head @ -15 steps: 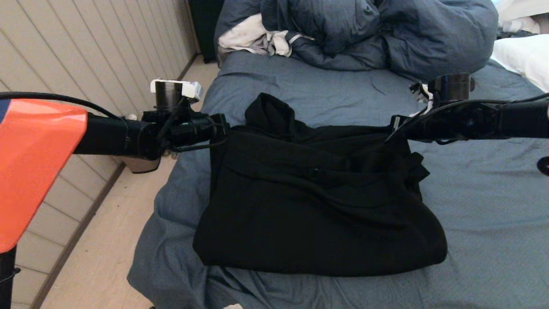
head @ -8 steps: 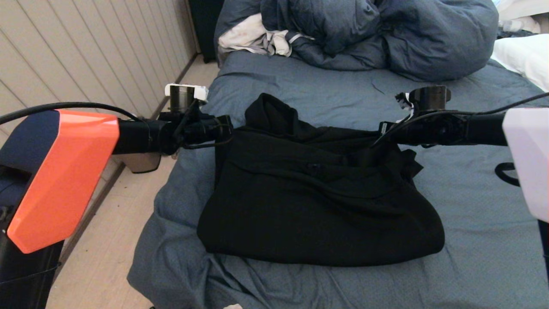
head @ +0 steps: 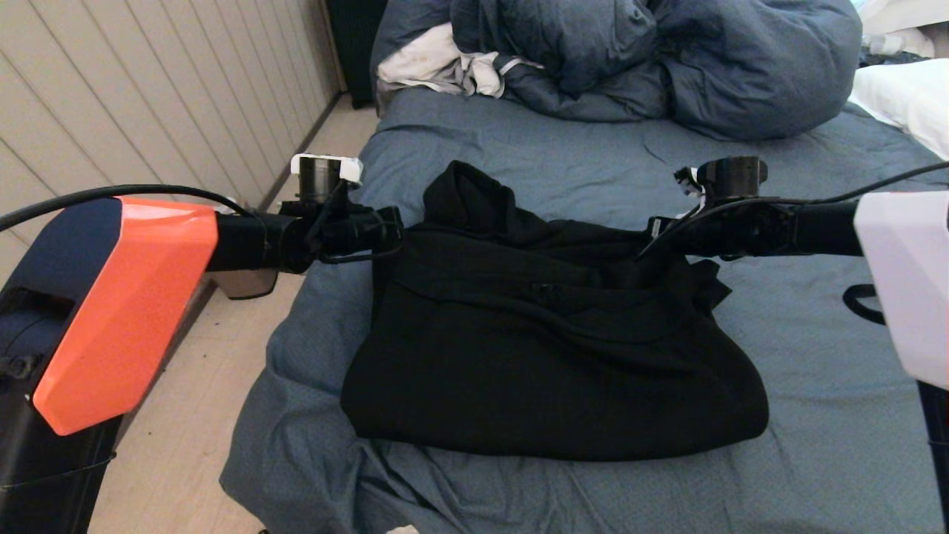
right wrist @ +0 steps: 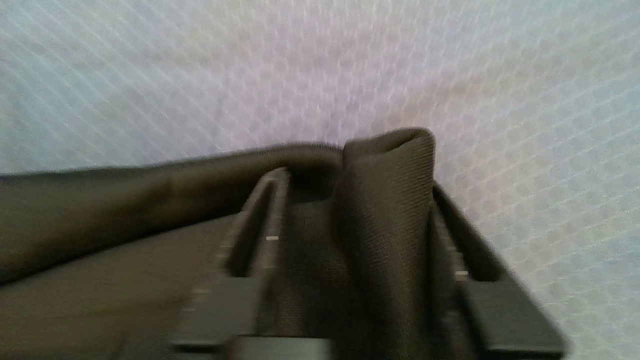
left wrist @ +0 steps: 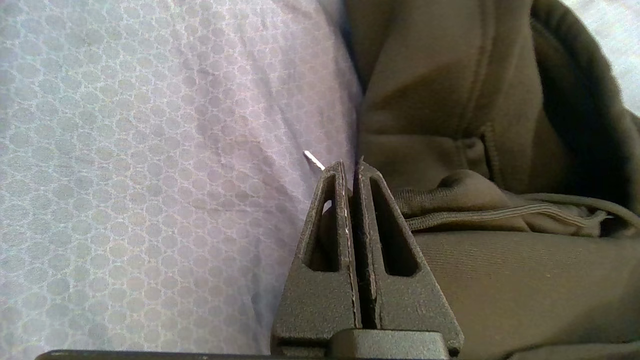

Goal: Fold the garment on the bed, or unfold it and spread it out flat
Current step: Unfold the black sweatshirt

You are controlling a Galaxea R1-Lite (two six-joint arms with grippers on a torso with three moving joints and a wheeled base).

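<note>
One fold is laid in the garment; left gripper is closed empty, right gripper is parted around cloth.

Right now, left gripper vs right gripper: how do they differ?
Jaws: the left gripper is shut, fingers pressed together; the right gripper stands open. Cloth: a fold of the garment stands between the right's fingers, while the left's tips sit at the garment's edge against the bed, any pinch hidden. Shared: both sit at the garment's far edge, at opposite ends.
</note>
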